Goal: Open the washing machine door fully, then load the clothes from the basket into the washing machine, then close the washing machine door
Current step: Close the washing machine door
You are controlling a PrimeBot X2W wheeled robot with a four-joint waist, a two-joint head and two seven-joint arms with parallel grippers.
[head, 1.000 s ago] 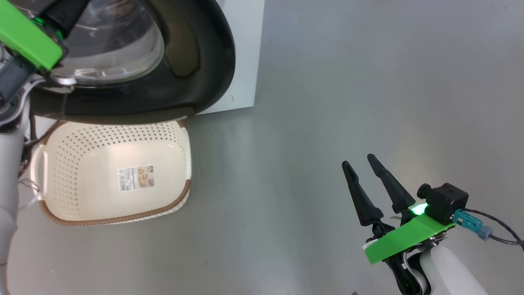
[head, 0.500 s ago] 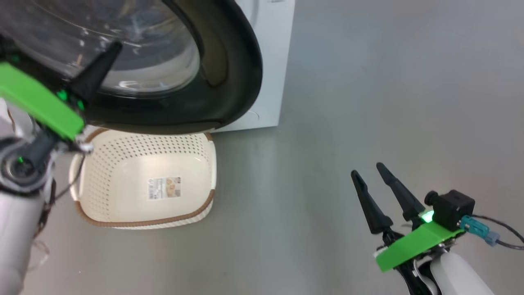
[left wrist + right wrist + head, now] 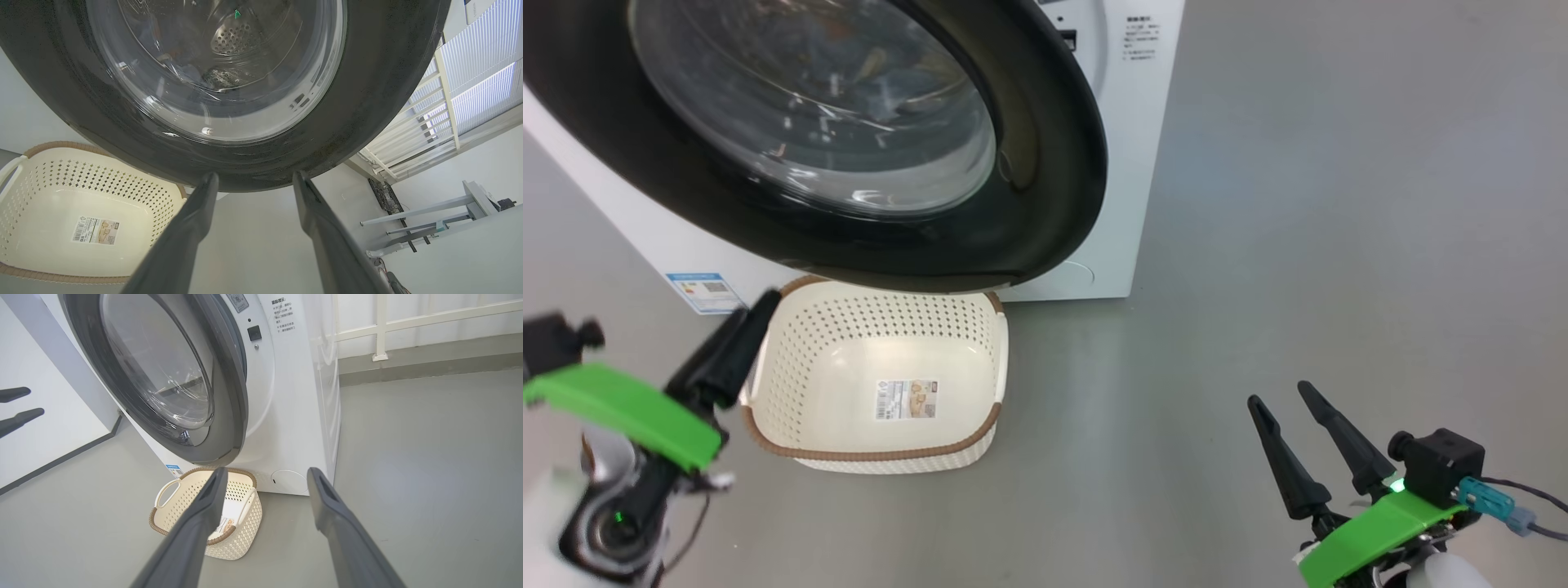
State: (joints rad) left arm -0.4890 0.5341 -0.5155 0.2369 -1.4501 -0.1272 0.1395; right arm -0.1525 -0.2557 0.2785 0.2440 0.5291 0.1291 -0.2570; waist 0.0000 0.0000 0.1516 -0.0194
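Observation:
The washing machine (image 3: 1143, 163) stands at the upper left, and its glossy black washing machine door (image 3: 1045, 163) stands partly open. Through the glass I see the steel drum (image 3: 235, 34). The clothes are hidden. Below the door, the cream basket (image 3: 874, 453) sits on the floor with just a paper label (image 3: 907, 398) inside. My left gripper (image 3: 756, 314) hovers beside the basket's left rim. Its fingers (image 3: 256, 174) are open with nothing between them and point at the door's lower rim. At the lower right my right gripper (image 3: 1277, 392) is open over bare floor.
Grey floor (image 3: 1339, 204) spreads to the right of the machine. A blue sticker (image 3: 704, 291) and a round service cap (image 3: 1078, 273) sit low on the machine's front. A white wall panel (image 3: 45, 428) stands left of the machine, and a window railing (image 3: 380, 330) behind it.
The head camera has moved, shifting the machine and basket right in the picture. My left gripper dropped from in front of the door glass to beside the basket and opened. The right gripper stayed open.

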